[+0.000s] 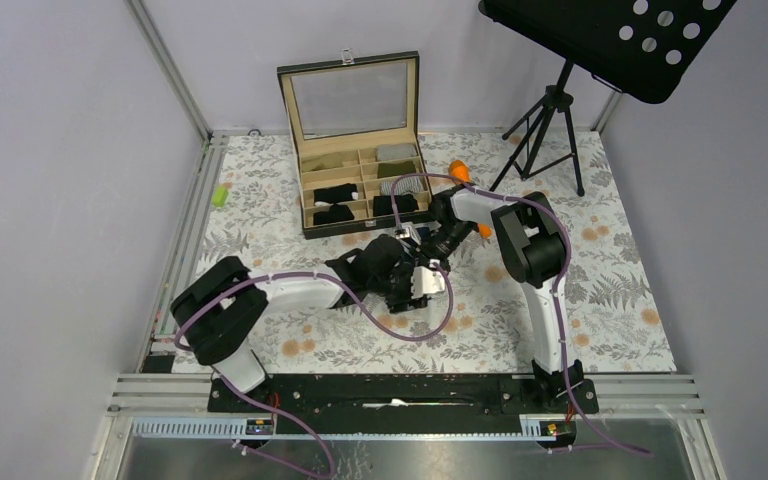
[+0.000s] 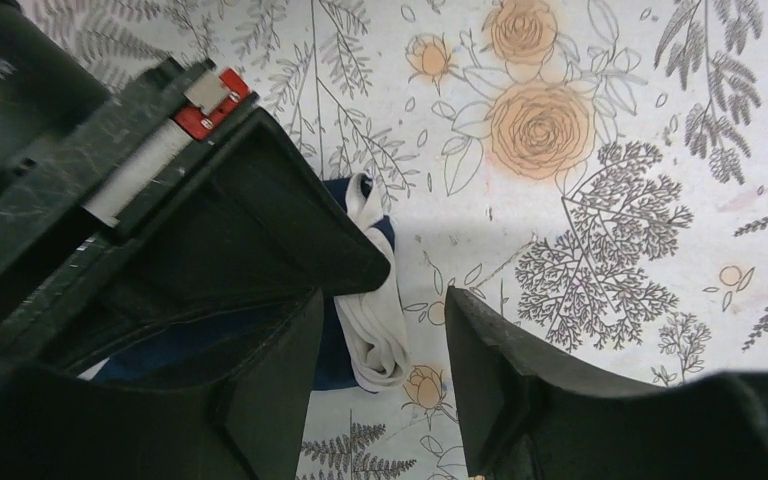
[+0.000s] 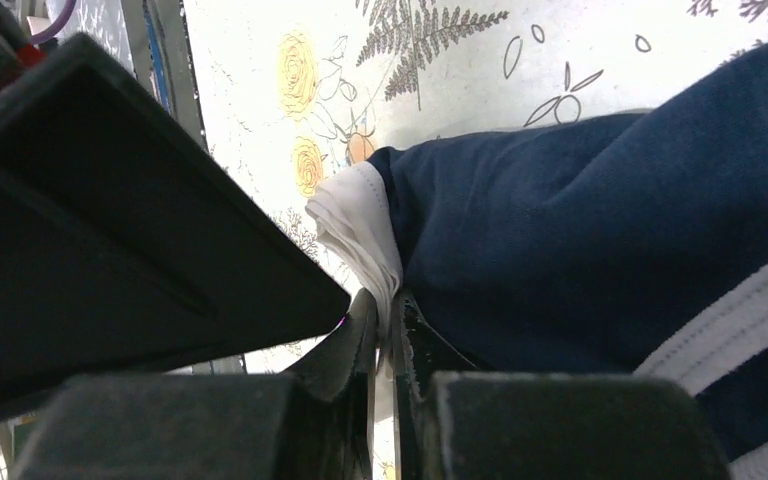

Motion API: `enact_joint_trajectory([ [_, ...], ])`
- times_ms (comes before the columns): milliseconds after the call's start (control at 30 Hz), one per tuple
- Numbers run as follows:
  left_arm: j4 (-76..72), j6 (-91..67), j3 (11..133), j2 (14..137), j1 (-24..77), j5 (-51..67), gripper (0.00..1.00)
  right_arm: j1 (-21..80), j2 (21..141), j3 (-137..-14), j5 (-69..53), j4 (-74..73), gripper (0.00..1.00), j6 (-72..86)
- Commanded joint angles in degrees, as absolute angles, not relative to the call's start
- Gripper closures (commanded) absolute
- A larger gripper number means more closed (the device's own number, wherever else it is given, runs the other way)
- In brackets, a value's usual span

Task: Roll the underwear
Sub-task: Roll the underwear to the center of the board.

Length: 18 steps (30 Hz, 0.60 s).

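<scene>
A navy blue underwear [image 3: 580, 230] with white trim [image 3: 360, 225] lies on the flowered table cloth. My right gripper [image 3: 386, 318] is shut on the folded white trim at the garment's edge. In the left wrist view the same underwear [image 2: 372, 318] shows as a folded white band over navy cloth, partly hidden under the right gripper's dark body [image 2: 210, 190]. My left gripper [image 2: 382, 300] is open, its fingers [image 2: 505, 380] standing on either side of that band with nothing gripped. From above, both grippers meet at mid-table [image 1: 412, 268], and the garment is mostly hidden under them.
An open compartment box [image 1: 312, 222] stands behind the grippers with dark rolled pieces [image 1: 335, 193] in some cells. An orange carrot-shaped stick [image 1: 458, 170] lies right of the box, a light-green cylinder [image 1: 220, 195] at the left edge. A music stand [image 1: 550, 110] stands back right.
</scene>
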State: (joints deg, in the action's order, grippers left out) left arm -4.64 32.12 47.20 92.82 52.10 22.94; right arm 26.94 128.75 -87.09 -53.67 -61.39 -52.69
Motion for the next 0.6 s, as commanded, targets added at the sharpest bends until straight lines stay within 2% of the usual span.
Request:
enact_joint_trajectory([
  [0, -7.82, 33.83, 48.55, 94.81, 52.23, 21.38, 0.47, 26.72, 128.14, -87.44, -54.81, -62.05, 0.92, -51.77],
  [233, -6.64, 33.40, 49.83, 97.71, 52.26, 19.20, 0.54, 26.67, 127.74, -86.74, -54.80, -61.74, 0.92, -51.59],
  [333, -6.46, 33.66, 50.06, 98.44, 52.24, 18.78, 0.60, 26.69, 127.67, -86.44, -54.97, -61.70, 0.92, -51.36],
  [567, -2.75, 32.81, 51.97, 98.99, 52.24, 21.27, 0.92, 26.64, 126.20, -84.88, -54.72, -59.54, 0.91, -50.15],
])
